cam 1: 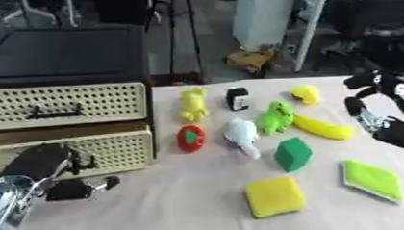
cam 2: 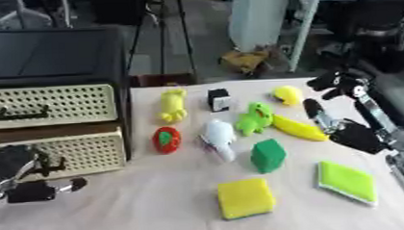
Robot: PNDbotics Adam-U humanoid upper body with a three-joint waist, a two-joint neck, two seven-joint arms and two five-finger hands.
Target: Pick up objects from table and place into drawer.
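Down in the near left corner is the robot's left hand [cam 1: 52, 177]. Its dark fingers are curled in front of the lower drawer [cam 1: 105, 151], right by the drawer's black handle [cam 1: 87, 163]. I cannot tell if the fingers are really hooked on the handle or only touching it. The lower drawer sticks out a bit from the black box, whose cream drawer fronts have little holes. Above it is the upper drawer [cam 1: 66, 105], which sits flush.

On the pale table [cam 1: 183, 204] lie many toys. Next to the drawers is a long yellow toy [cam 1: 192, 104], and below it a red toy with a green spot [cam 1: 190, 138]. Then comes a small black and white block [cam 1: 238, 98] and a white soft toy [cam 1: 242, 134]. Near the front edge is a yellow sponge [cam 1: 274, 196]. Beside the white toy sits a green frog [cam 1: 275, 116], with a green block [cam 1: 293, 153] below it. A small yellow round toy [cam 1: 305, 93] is at the back, and a banana [cam 1: 322, 126] lies just beside the frog. A flat green and white pad [cam 1: 372, 179] is near the right edge.

Over the right side hangs the right hand [cam 2: 345, 131]. Its fingers are spread and hold nothing. It is well above the table and not touching the banana.
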